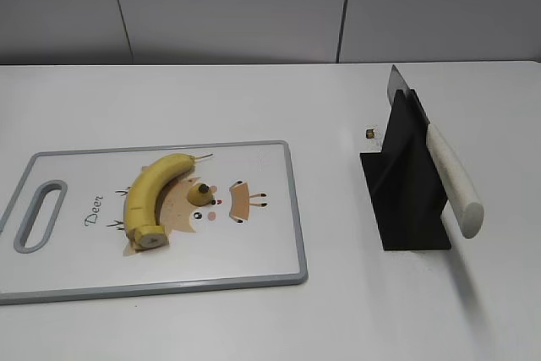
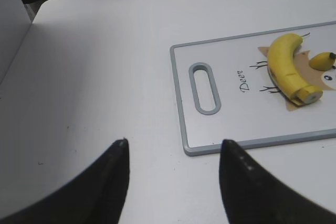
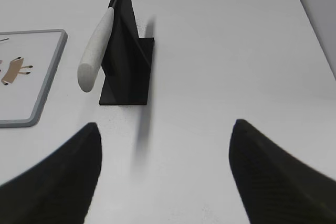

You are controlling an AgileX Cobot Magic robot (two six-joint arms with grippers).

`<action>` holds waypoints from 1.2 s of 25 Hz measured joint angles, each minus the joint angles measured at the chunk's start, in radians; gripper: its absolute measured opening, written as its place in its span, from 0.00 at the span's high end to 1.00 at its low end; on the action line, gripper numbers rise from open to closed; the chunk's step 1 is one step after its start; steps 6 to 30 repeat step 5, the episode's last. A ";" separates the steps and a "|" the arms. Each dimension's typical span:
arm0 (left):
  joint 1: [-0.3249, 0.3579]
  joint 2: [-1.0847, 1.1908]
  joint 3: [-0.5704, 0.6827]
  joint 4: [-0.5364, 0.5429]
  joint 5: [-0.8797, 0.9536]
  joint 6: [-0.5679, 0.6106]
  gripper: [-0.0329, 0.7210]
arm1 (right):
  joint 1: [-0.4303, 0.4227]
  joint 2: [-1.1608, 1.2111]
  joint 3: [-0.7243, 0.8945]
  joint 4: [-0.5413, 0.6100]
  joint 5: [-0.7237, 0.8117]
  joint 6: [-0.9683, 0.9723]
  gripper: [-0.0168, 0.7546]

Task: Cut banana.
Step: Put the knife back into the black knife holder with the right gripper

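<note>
From the exterior view I see the banana [image 1: 150, 196] lying on the cutting board [image 1: 254, 268] at the left, its flat cut end toward me, with a small yellow stub [image 1: 201, 194] just beside it on the deer print. Well to the right, the knife [image 1: 439, 166] sits in its black stand [image 1: 404, 183], pale handle sloping toward me; neither arm shows here. In the left wrist view, my left gripper [image 2: 173, 153] hangs over bare table [image 2: 94, 77] short of the board's handle slot [image 2: 203, 87], fingers spread apart and empty, the banana far off at the upper right. In the right wrist view, my right gripper [image 3: 165, 135] is wide open too, holding nothing, and faces the knife and stand ahead on the left. I judge cutting has started: one end is already off, though the tool is back in its stand. Next I would bring the right gripper onto the knife handle and lift it clear of the stand, while the left goes to steady the banana.
</note>
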 joint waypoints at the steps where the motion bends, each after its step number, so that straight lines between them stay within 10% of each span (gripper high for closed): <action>1: 0.000 0.000 0.000 0.000 0.000 0.000 0.25 | 0.000 0.000 0.000 0.000 0.000 0.000 0.24; 30: 0.000 0.000 0.000 0.000 0.000 0.000 0.25 | -0.001 0.000 0.000 0.000 0.000 0.000 0.24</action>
